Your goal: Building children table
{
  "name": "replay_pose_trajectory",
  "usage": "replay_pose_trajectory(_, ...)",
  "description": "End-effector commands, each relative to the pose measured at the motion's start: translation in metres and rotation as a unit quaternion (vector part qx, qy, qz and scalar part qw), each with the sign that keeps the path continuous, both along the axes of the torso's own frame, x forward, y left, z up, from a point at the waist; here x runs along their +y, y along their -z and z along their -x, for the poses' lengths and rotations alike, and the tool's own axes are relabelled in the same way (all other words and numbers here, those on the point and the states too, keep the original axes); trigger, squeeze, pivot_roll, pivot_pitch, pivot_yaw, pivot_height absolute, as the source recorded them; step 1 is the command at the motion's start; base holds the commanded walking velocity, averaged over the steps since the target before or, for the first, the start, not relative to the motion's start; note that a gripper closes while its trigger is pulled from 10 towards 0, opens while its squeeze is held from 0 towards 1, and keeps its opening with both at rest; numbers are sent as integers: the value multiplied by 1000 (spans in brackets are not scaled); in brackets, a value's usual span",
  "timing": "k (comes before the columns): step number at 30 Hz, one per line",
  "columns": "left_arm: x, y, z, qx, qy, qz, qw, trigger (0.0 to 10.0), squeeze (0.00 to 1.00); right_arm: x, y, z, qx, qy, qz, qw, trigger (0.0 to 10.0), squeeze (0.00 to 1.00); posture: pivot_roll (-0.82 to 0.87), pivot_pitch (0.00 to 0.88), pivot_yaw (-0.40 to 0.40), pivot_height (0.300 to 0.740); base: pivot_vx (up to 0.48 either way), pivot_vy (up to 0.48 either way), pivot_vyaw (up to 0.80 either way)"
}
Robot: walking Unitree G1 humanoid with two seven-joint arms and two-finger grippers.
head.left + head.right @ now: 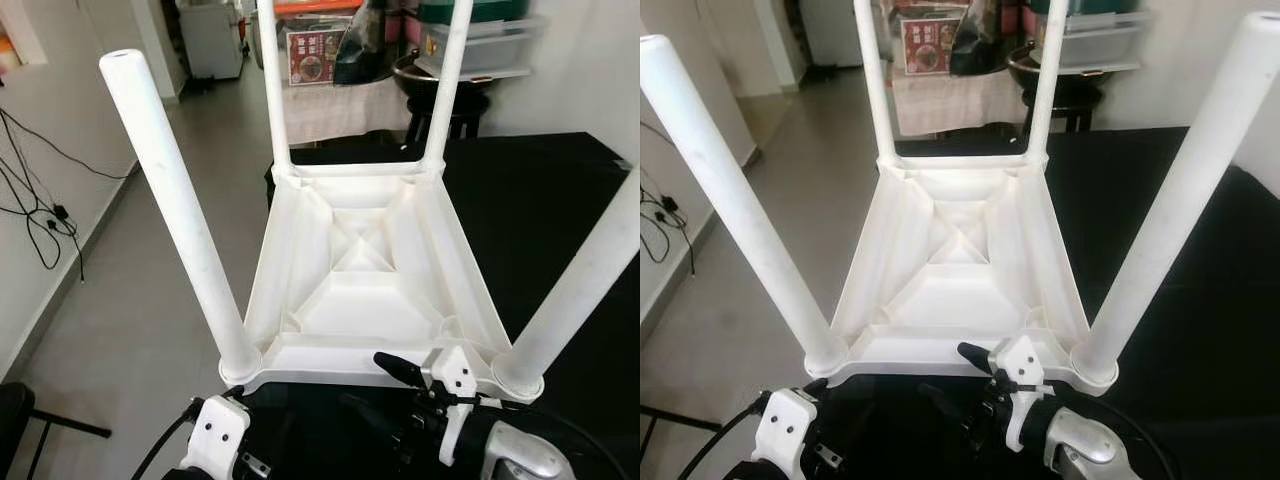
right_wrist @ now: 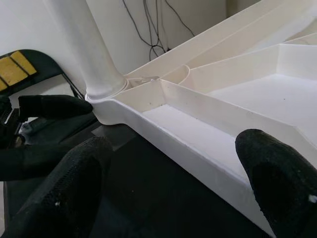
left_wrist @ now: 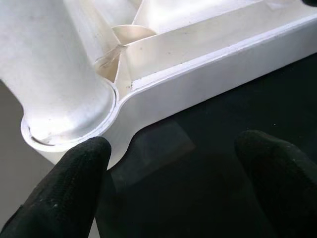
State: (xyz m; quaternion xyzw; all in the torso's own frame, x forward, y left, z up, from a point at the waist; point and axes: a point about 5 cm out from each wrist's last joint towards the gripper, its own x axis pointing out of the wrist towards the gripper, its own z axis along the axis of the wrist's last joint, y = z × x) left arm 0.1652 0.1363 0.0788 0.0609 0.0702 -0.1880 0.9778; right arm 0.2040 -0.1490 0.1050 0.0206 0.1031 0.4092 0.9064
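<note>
- With all four white plastic tube legs already standing in the corner sockets of the white plastic children's table [image 1: 365, 290], which lies upside down on a black cloth-covered surface [image 1: 560, 220], the step in hand looks like gripping the near edge, ready to turn the table upright.
- Left gripper [image 3: 168, 163] sits just in front of the near left corner, fingers spread wide and empty, one fingertip [image 3: 81, 163] close under the socket collar of the near left leg [image 1: 175, 210], not clearly touching it.
- Right gripper [image 2: 173, 173] hovers at the near rim of the tabletop, towards the near right leg [image 1: 1180, 210]; its fingers are released too, one pad [image 2: 277, 173] above the rim's inner side, the other below on the outer side, nothing clamped.
- Next move, by my reading: both grippers need to ease forward so the rim sits between the fingers, then close together.
- Those long legs will swing wide when it flips, so an even two-sided hold matters.
</note>
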Motion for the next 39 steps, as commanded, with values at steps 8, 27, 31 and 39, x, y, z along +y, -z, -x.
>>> replay_pose_trajectory(8, 0, 4, 0, 6, 0, -29, 1000, 10000, 0, 5, 0, 2, 5, -8, -4, 1000, 10000, 0, -119, 2, 46, 740, 0, 0, -800)
replay_pose_trajectory(27, -5, 1, 0, 3, -33, -46, 998, 10000, 0, 6, 5, -6, 8, 0, 25, 1000, 10000, 0, -102, 12, 27, 740, 0, 0, 0)
replay_pose_trajectory(31, -5, 0, -1, -1, -37, -44, 998, 10000, 0, 7, 7, -3, 16, -13, 23, 1000, 10000, 0, -104, 15, 30, 740, 0, 0, -600)
replay_pose_trajectory(39, -7, 2, 2, 21, -29, -35, 999, 10000, 0, 9, 5, 7, 35, -53, -1, 998, 10000, 0, -105, 16, 33, 740, 0, 0, -800)
